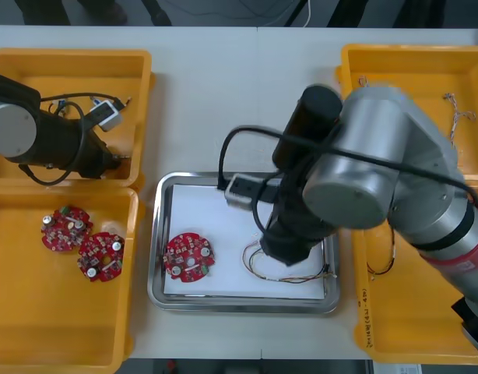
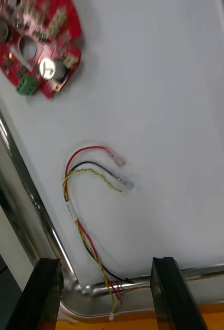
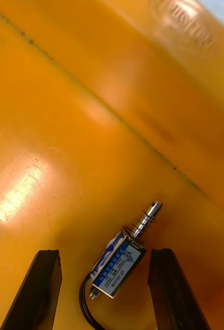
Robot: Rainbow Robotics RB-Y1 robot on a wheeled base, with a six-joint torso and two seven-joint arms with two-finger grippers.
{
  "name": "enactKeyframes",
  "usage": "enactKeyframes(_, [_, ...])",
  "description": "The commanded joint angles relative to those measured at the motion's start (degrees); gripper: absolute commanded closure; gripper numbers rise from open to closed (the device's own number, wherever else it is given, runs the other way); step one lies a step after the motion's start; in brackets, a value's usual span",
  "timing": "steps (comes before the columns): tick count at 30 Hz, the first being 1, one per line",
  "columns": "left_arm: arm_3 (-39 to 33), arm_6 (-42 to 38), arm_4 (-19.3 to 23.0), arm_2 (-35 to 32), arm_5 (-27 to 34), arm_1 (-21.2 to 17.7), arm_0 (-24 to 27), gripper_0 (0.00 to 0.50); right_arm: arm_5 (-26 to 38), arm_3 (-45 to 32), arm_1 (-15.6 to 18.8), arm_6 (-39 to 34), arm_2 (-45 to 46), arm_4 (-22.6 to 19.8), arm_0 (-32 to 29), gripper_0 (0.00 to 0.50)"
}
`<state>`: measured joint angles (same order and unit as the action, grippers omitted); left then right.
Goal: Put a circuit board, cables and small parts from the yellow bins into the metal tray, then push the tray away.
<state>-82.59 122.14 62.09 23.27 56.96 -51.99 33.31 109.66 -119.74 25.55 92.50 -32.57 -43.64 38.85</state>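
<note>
Both grippers spread open — left gripper straddles the small metal part in the yellow bin, skewed between its fingers; centre on the body, not the pin, then close — right gripper hangs over the cable in the metal tray

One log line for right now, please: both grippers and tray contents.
left gripper: open, straddling small metal part in far-left yellow bin | right gripper: open over metal tray | tray: circuit board, red and yellow cable
</note>
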Motion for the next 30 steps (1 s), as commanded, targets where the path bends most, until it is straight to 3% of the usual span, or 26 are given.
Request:
enactKeyframes(1, [0.1, 3.6, 0.7, 0.7, -0.5, -2.9, -0.3, 0.0, 0.3, -2.1, -1.7, -3.3, 10.5, -3.4, 4.7, 0.0])
enactKeyframes(5, [0.1, 3.6, 0.7, 0.9, -0.6, -3.0, -0.2, 0.0, 0.3, -2.1, -0.5, -4.1, 16.2, -4.0, 5.6, 0.0])
enactKeyframes(9, [0.1, 3.6, 0.8, 0.9, -0.7, -2.9, -0.3, 0.0, 0.3, -2.1, 3.1, -4.5, 21.3, -4.4, 5.9, 0.0])
enactKeyframes(11, [0.1, 3.6, 0.8, 0.9, -0.7, -2.9, -0.2, 0.086, 0.3, -2.1, 4.8, -4.6, 23.3, -4.5, 5.9, 0.0])
enactKeyframes(13, [0.1, 3.6, 0.9, 1.0, -0.6, -2.9, -0.3, 0.344, 0.3, -2.1, 7.1, -4.9, 25.6, -4.4, 5.9, 0.0])
enactKeyframes(15, [0.1, 3.6, 1.0, 1.0, -0.6, -2.9, -0.2, 0.474, 0.3, -1.8, 8.8, -5.1, 27.3, -4.3, 5.9, 0.0])
enactKeyframes(16, [0.1, 3.6, 1.1, 0.9, -0.6, -2.9, -0.3, 0.499, 0.3, -1.5, 9.9, -5.2, 28.5, -4.4, 5.9, 0.0])
enactKeyframes(24, [0.1, 3.7, 1.5, 0.9, -0.6, -2.9, -0.2, 0.5, 0.3, 6.5, 12.2, -4.9, 38.2, -5.1, 5.9, 0.0])
enactKeyframes(30, [0.1, 3.5, 1.5, 0.9, 0.0, -2.9, 0.3, 0.5, 0.3, 12.4, 12.2, -3.7, 41.7, 1.5, 5.9, 0.0])
